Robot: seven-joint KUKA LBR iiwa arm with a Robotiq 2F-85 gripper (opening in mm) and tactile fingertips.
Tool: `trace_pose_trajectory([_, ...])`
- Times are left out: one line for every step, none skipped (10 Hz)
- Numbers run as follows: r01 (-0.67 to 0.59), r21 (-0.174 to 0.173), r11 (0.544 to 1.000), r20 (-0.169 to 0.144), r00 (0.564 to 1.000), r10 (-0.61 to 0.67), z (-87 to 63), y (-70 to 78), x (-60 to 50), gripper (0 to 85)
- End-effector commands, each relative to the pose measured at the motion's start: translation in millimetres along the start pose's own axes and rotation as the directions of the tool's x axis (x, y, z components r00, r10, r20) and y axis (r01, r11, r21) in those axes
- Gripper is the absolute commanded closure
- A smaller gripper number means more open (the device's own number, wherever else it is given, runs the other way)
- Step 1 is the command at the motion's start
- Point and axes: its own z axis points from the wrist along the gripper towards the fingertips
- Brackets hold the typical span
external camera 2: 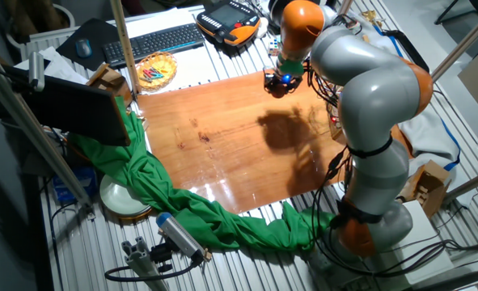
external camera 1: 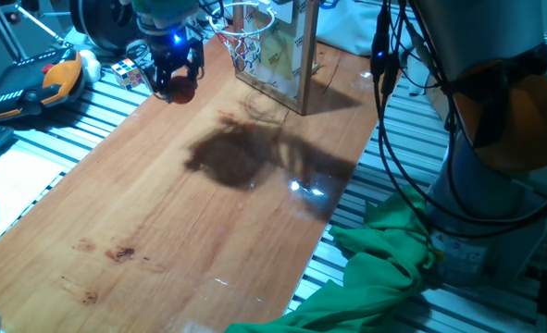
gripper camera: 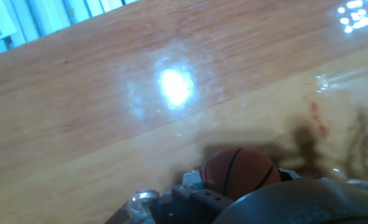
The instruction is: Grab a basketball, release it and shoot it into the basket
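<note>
My gripper (external camera 1: 175,81) is shut on the basketball (external camera 1: 181,89), a tiny orange ball with dark seams, and holds it well above the wooden table (external camera 1: 208,213) near its far left edge. The basket (external camera 1: 243,37), a white rim with a red, white and blue net on a clear wood-framed backboard (external camera 1: 287,51), stands to the right of the gripper, a short way off. In the other fixed view the gripper (external camera 2: 281,81) hangs over the table's far edge. The hand view shows the basketball (gripper camera: 240,173) at the bottom, well above the wood.
An orange-and-black object (external camera 1: 34,85) and a multicoloured puzzle cube (external camera 1: 128,72) lie left of the gripper, off the board. A green cloth (external camera 1: 384,268) drapes off the near right side. A keyboard (external camera 2: 154,40) and a bowl (external camera 2: 156,71) sit beyond the table.
</note>
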Motion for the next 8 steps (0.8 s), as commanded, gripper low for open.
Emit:
trace_pose_trajectory([-0.006,0.002,1.000,0.000,1.000,0.006,-10.8,-3.6,0.0,84.3])
trace_pose_trajectory([-0.024,-0.002,1.000,-0.002,1.000,0.024,-22.8,-9.0,-0.6,84.3])
trace_pose_trajectory([-0.041,-0.003,0.999,-0.002,0.999,0.041,-35.6,-16.6,-3.1,84.3])
trace_pose_trajectory([-0.058,-0.006,0.998,0.000,0.998,0.058,-44.3,-22.2,-5.0,84.3])
trace_pose_trajectory([-0.074,0.004,0.997,0.011,0.997,0.074,-51.7,-27.0,-5.8,84.3])
trace_pose_trajectory([-0.094,-0.003,0.996,0.011,0.995,0.094,-58.6,-32.7,-7.0,84.3])
trace_pose_trajectory([-0.097,0.001,0.995,0.013,0.995,0.097,-65.3,-38.7,-8.3,84.3])
trace_pose_trajectory([-0.099,0.002,0.995,0.012,0.995,0.099,-70.1,-43.1,-9.1,84.3])
